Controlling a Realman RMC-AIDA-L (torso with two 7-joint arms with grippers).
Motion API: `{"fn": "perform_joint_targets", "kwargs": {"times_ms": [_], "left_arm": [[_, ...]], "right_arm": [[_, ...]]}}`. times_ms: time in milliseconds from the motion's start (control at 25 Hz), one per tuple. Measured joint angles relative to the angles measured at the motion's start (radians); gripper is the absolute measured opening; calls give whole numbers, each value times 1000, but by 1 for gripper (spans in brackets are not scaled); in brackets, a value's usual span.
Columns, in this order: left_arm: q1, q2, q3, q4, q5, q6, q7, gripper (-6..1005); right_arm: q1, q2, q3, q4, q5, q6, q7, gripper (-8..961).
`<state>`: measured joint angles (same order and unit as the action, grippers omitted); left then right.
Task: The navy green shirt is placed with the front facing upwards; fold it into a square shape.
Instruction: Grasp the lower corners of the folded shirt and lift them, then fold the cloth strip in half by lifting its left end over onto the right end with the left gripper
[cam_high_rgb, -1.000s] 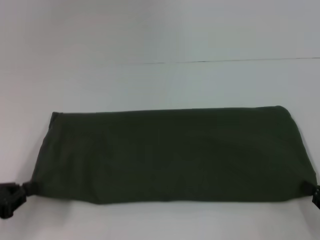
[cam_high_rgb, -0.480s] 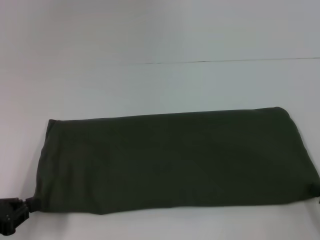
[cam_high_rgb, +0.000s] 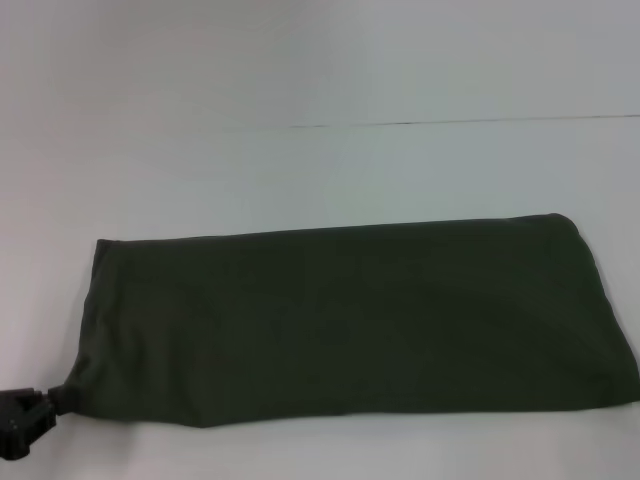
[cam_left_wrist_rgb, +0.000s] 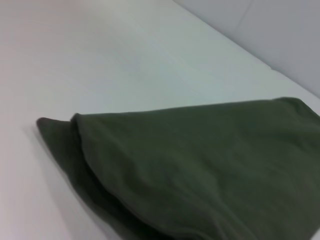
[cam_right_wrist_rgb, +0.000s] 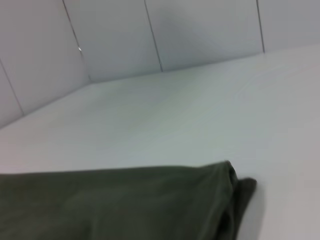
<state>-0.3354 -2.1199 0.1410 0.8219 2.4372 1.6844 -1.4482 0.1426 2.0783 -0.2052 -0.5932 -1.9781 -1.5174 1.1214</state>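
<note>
while left tool (cam_high_rgb: 45, 402) pinches shirt (cam_high_rgb: 350, 320) corner, no lettering shows.

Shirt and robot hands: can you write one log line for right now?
shirt: folded into long band, plain side up, flat on table | left gripper: at shirt's near-left corner | right gripper: out of view

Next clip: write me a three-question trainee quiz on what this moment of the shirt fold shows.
1. True or false: the lettering on the navy green shirt is showing.
2. Which gripper appears in the head view? A) left B) right C) both
3. Fill in: the left gripper sits at the shirt's near-____ corner.

Key: 1 false, only plain green cloth shows, folded into a long band on the table. 2 A. 3 left.
</note>
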Motion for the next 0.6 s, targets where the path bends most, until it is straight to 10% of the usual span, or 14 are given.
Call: {"fn": "perform_joint_targets", "kwargs": {"times_ms": [520, 600], "left_arm": [[-5, 12, -84, 36, -29, 0, -60, 184], [-10, 13, -113, 34, -77, 9, -67, 406]], "right_arm": [[85, 5, -4, -2, -5, -40, 6, 620], [103, 6, -6, -2, -5, -41, 7, 620]]}}
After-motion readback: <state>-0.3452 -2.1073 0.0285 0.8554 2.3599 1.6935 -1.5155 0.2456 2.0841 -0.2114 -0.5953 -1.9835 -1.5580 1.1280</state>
